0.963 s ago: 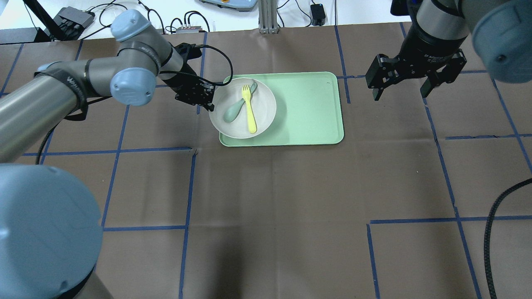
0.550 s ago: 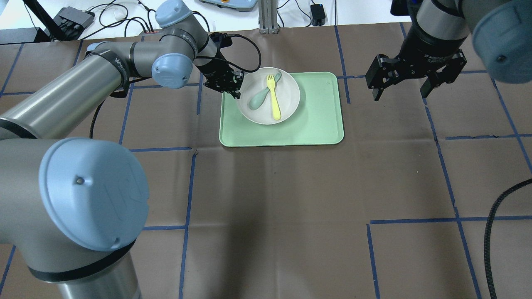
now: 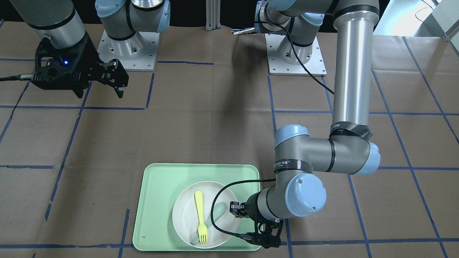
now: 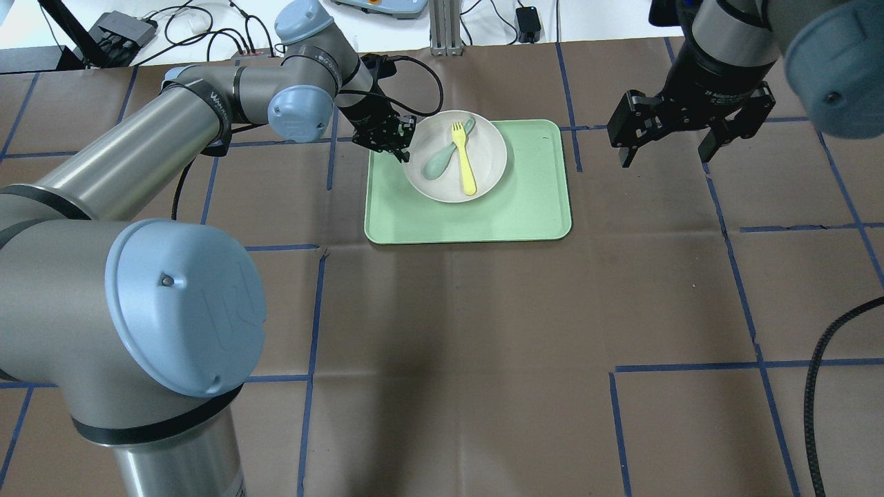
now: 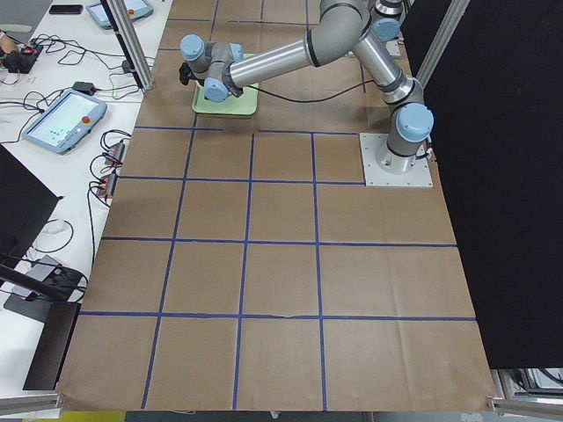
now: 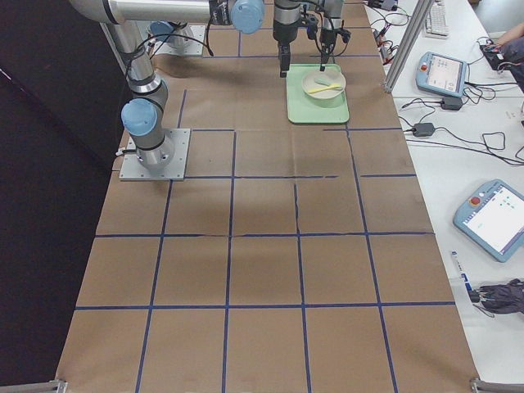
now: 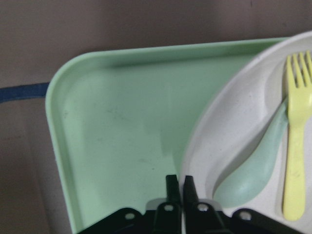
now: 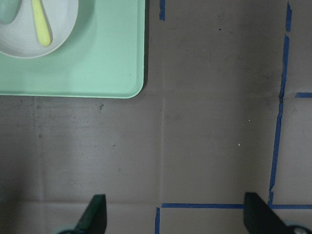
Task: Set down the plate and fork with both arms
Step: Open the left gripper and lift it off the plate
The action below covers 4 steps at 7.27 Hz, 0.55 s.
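The off-white plate (image 4: 483, 176) is over the far left part of the pale green tray (image 4: 525, 200), overlapping its far edge. The pale-yellow fork (image 4: 464, 160) lies in the plate beside a grey-green spoon (image 4: 442, 157). My left gripper (image 4: 405, 150) is shut on the plate's left rim; the left wrist view shows the closed fingers (image 7: 170, 187) at the rim of the plate (image 7: 214, 141), with the fork (image 7: 296, 161) in it. My right gripper (image 4: 666, 148) is open and empty, hovering right of the tray. The front view shows the plate (image 3: 186, 222), fork (image 3: 199, 215) and left gripper (image 3: 236, 211).
The tray (image 3: 157, 200) sits on brown paper marked with blue tape lines. The right wrist view shows the tray's corner (image 8: 97, 68) and bare paper under the open right gripper (image 8: 175, 219). Cables and boxes lie beyond the table's far edge. A black cable (image 4: 829, 386) runs at the right.
My left gripper has carried the plate, with fork and spoon in it, to the right and farther back over the tray. The right arm has not moved.
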Each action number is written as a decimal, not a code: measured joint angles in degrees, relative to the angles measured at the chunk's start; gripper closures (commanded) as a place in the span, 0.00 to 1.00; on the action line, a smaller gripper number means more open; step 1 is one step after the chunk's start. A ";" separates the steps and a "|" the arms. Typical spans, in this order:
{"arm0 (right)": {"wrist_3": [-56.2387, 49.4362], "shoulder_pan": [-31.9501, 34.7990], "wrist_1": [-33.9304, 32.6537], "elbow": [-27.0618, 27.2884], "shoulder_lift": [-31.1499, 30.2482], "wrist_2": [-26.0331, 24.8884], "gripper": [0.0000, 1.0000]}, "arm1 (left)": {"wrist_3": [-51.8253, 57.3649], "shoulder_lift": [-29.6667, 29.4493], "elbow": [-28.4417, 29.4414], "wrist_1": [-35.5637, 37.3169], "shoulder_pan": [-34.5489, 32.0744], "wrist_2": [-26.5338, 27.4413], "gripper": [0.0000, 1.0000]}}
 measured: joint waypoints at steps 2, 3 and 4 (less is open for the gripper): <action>0.00 -0.02 0.00 0.00 0.00 0.01 0.00 | -0.20 0.82 -1.27 -1.60 -0.03 0.27 0.92; 0.00 -0.04 0.00 0.00 0.00 0.03 0.00 | -0.25 1.14 -2.17 -1.96 -0.06 0.43 0.92; 0.00 -0.04 0.00 0.00 0.00 0.01 0.00 | -0.61 1.27 -2.79 -2.04 -0.08 0.56 0.79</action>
